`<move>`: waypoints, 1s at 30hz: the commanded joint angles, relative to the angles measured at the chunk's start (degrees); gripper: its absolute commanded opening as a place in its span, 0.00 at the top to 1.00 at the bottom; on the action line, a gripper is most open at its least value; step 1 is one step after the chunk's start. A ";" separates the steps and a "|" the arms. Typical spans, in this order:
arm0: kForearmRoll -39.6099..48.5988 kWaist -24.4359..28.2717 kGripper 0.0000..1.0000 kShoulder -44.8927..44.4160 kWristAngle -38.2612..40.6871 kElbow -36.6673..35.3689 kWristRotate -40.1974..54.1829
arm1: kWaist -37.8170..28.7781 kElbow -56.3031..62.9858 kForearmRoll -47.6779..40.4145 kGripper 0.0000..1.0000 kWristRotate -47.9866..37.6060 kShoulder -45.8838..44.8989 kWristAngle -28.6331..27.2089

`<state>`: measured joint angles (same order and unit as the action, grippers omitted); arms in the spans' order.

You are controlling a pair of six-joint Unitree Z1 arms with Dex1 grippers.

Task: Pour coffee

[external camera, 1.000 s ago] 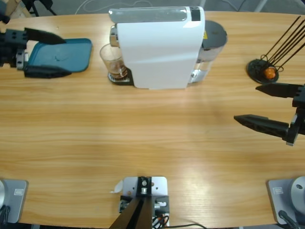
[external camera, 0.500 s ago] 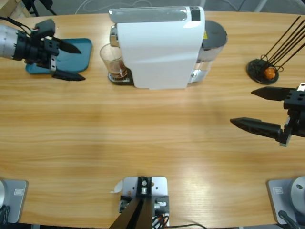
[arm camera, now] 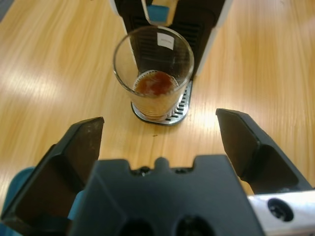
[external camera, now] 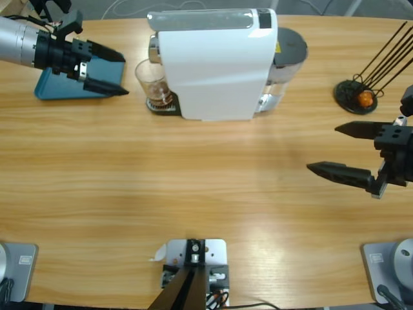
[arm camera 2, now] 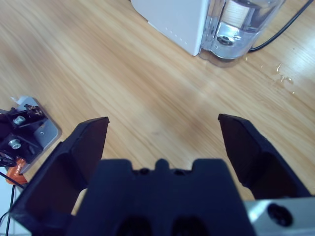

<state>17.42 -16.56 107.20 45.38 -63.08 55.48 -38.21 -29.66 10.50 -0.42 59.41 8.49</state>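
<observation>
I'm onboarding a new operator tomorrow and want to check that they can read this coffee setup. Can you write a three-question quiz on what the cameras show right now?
1. True or false: the left gripper is shut on the glass.
2. What does the glass stand on? A) the blue tray B) the drip grate of the white coffee machine C) the bare table
3. Fill in: the coffee fills only the ____ of the glass.

Key
1. False: its jaws are open, short of the glass.
2. B; the blue tray lies under the left gripper.
3. bottom

The right gripper is open too, over the bare table.
</observation>
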 commanded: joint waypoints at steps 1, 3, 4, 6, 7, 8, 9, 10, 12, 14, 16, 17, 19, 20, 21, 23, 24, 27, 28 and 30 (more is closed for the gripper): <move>-0.72 -0.62 0.00 5.39 1.52 -2.29 -1.04 | -0.47 -0.96 0.14 0.00 -0.46 1.67 1.18; -0.72 -0.97 0.00 5.87 1.47 -2.87 -1.55 | -0.47 -1.00 0.14 0.00 -0.45 1.67 1.18; -0.72 -1.18 0.00 6.06 1.47 -3.15 -1.93 | -0.47 -0.98 0.14 0.00 -0.45 1.67 1.18; -0.72 -1.78 0.00 6.45 1.41 -3.86 -2.74 | -0.47 -1.00 0.14 0.00 -0.43 1.67 1.18; -0.72 -2.09 0.00 6.53 1.38 -4.12 -2.87 | -0.47 -1.00 0.14 0.00 -0.41 1.69 1.18; -0.72 -2.16 0.00 6.48 1.38 -4.16 -2.83 | -0.47 -1.00 0.14 0.00 -0.43 1.76 1.18; -0.72 -2.16 0.00 6.45 1.38 -4.16 -2.83 | -0.47 -1.02 0.14 0.00 -0.38 1.76 1.18; -0.72 -2.23 0.00 6.50 1.38 -4.24 -2.83 | -0.47 -1.02 0.14 0.00 -0.39 1.76 1.18; -0.72 -2.66 0.00 6.83 1.29 -4.54 -2.99 | -0.47 -1.02 0.14 0.00 -0.43 1.76 1.18; -0.72 -3.01 0.00 7.15 1.38 -4.89 -3.18 | -0.47 -1.02 0.14 0.00 -0.39 1.76 1.23; -0.72 -3.27 0.00 7.41 1.38 -5.32 -3.32 | -0.47 -1.02 0.14 0.00 -0.38 1.83 1.27; -0.72 -3.55 0.00 7.77 1.33 -5.63 -3.57 | -0.47 -1.02 0.14 0.00 -0.38 1.85 1.27; -0.72 -4.12 0.00 8.36 1.38 -6.14 -4.03 | -0.47 -1.09 0.14 0.00 -0.29 2.16 1.18; -0.72 -4.41 0.00 8.56 1.38 -6.23 -4.06 | -0.47 -1.09 0.14 0.00 -0.29 2.20 1.18; -0.72 -4.61 0.00 8.66 1.38 -6.28 -4.06 | -0.47 -1.11 0.14 0.00 -0.29 2.18 1.22; -0.72 -4.63 0.00 8.94 1.38 -6.70 -4.38 | -0.47 -1.11 0.14 0.00 -0.29 2.02 1.18; -0.72 -4.71 0.00 9.03 1.38 -6.93 -4.45 | -0.47 -1.09 0.14 0.00 -0.29 2.02 1.18; -0.72 -5.38 0.00 9.22 1.38 -7.39 -4.87 | -0.45 -1.07 0.14 0.00 -0.29 2.06 1.18; -0.72 -5.64 0.00 9.29 1.38 -7.41 -4.94 | -0.45 -1.09 0.14 0.00 -0.29 2.04 1.18; -0.72 -6.10 0.00 9.47 1.03 -7.41 -4.87 | -0.47 -1.11 0.14 0.00 -0.29 2.02 1.18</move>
<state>17.39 -20.81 112.79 45.64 -69.53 51.50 -38.21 -30.92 10.50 -0.42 60.00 8.49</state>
